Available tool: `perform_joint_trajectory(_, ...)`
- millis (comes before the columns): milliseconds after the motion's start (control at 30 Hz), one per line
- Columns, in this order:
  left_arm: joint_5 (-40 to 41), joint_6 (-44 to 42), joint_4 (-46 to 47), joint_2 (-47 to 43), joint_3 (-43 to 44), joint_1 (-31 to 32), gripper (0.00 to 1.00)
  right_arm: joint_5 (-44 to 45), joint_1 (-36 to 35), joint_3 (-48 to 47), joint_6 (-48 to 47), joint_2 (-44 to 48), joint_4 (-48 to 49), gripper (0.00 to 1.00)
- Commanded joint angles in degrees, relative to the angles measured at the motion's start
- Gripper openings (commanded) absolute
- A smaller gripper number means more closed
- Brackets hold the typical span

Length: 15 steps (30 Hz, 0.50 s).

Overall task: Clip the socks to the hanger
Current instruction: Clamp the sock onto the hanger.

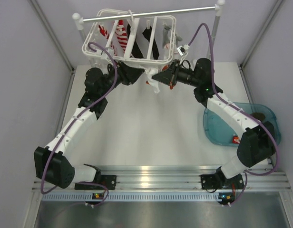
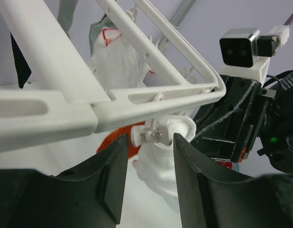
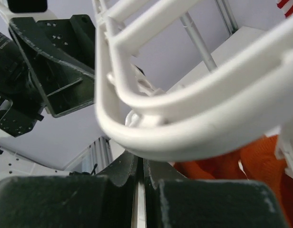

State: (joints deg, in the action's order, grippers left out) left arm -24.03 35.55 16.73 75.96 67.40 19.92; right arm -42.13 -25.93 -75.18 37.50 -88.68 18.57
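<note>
Arms both stretch forward under the hanger (image 1: pixel 130 40); left claw (image 2: pixel 149 137) spread around a clip (image 2: pixel 149 136), right claw (image 3: pixel 139 173) pressed nearly together, orange sock (image 3: pixel 222 164) beside it.

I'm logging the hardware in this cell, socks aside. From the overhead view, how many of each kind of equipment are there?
Robot arms: 2, the left arm and the right arm
White drying hanger: 1
Silver rail: 1
Blue tub: 1
Total: 5

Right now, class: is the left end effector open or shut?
Open: the left end effector has a clear gap between its fingers, straddling a hanger clip.
</note>
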Motion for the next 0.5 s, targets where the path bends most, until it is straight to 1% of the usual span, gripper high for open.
perform_joint_trajectory(0, -1.7, -1.4, 0.0, -3.5, 0.2, -0.1, 0.48, -0.8, 1.5, -2.4, -1.7, 1.5, 0.2, 0.00)
perform_joint_trajectory(67, -1.7, -1.9, -0.9, -4.8, 0.0, -0.2, 0.51, -1.0, 1.9, -2.3, -2.0, 1.7, -0.2, 0.00)
perform_joint_trajectory(200, -2.6, -2.8, -3.5, -7.3, -1.0, -0.9, 0.53, -1.4, 3.0, -2.3, -3.0, 1.8, -1.2, 0.00)
perform_joint_trajectory(367, -3.4, -3.6, -5.4, -12.8, -3.5, -2.7, 0.54, -1.7, 3.3, -2.3, -3.8, 1.8, -1.8, 0.00)
perform_joint_trajectory(467, -2.8, -4.7, -9.0, -15.2, -3.8, -3.7, 0.54, -1.7, 3.5, -2.5, -3.9, 1.7, -1.9, 0.00)
